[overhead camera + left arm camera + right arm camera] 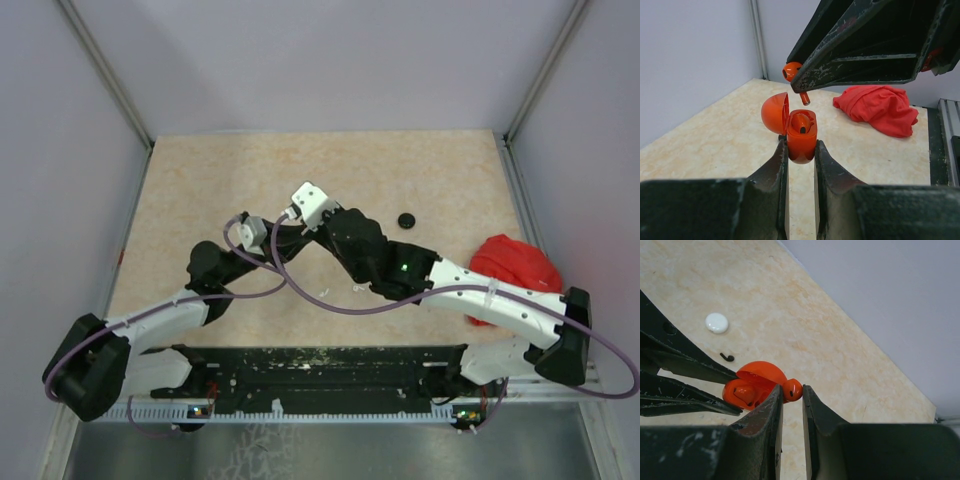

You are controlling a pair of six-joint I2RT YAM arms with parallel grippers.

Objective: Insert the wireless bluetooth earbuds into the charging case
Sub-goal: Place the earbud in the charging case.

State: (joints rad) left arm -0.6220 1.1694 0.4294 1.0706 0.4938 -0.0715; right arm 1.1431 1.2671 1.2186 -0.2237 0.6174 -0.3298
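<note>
The step in hand is the seating of the second red-orange earbud. The left end effector (pixel 800 146) is closed tight on the lower body of the red-orange charging case (pixel 801 136), holding it, as it seems, clear of the desk (pixel 710 140), with its lid (pixel 774 112) swung open to the side. One earbud (pixel 801 123) looks to sit in a well already. The right end effector (pixel 792 388) is pinched shut on the bulb of the other earbud (pixel 791 70), which hangs just above the case mouth and apart from it, its stem pointing down and a little askew. By this reading, the next move calls for a small descent with the stem lined up over the free well, which is hard to make out from these views, and a release only once the bud is down. Away from the work, a white round case (pixel 716 323), a black earbud (pixel 727 357) and a red cloth (pixel 877 107) lie on the desk.
</note>
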